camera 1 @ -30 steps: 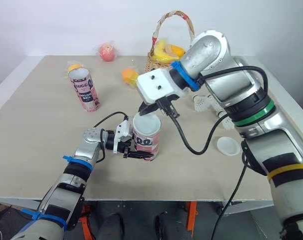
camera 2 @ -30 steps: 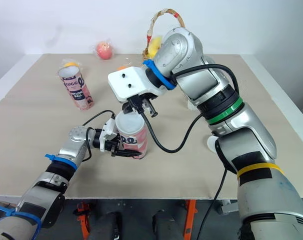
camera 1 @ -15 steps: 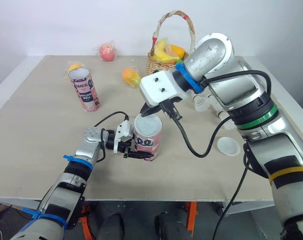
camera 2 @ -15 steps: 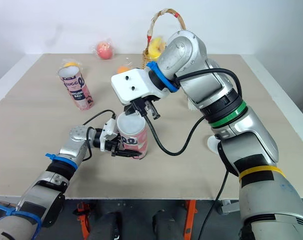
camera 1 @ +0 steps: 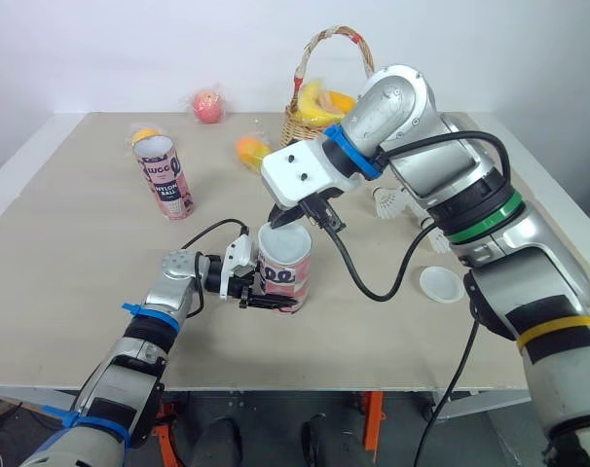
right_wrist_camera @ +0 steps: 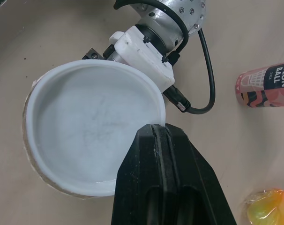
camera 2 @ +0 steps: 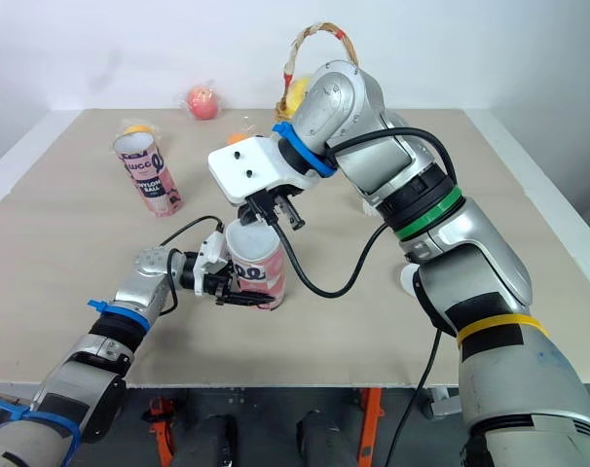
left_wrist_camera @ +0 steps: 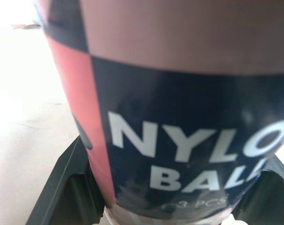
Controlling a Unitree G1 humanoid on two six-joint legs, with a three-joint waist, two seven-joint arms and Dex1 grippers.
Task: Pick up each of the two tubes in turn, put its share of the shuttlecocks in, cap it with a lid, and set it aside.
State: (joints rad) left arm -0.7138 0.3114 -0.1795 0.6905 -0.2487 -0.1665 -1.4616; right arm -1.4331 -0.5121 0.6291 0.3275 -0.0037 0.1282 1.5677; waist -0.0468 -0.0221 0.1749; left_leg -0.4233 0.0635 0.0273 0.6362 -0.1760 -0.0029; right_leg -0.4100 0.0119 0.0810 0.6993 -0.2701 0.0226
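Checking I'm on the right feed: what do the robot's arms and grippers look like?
Both arms are silver-grey metal. The left arm wears blue bands; the right arm has blue, green and yellow bands, a white wrist block and a looping black cable. The left gripper and right gripper have black fingers.

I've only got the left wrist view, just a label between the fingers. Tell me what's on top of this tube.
Observer: A white lid covers the tube; the right gripper, fingers shut, presses its edge.
Operator: Check it's seated.
Observer: Unevenly, it seems: the tube's cardboard rim peeks out along one side.
Operator: Locate the other lid.
Observer: The second lid lies flat on the table, off to the tube's right.
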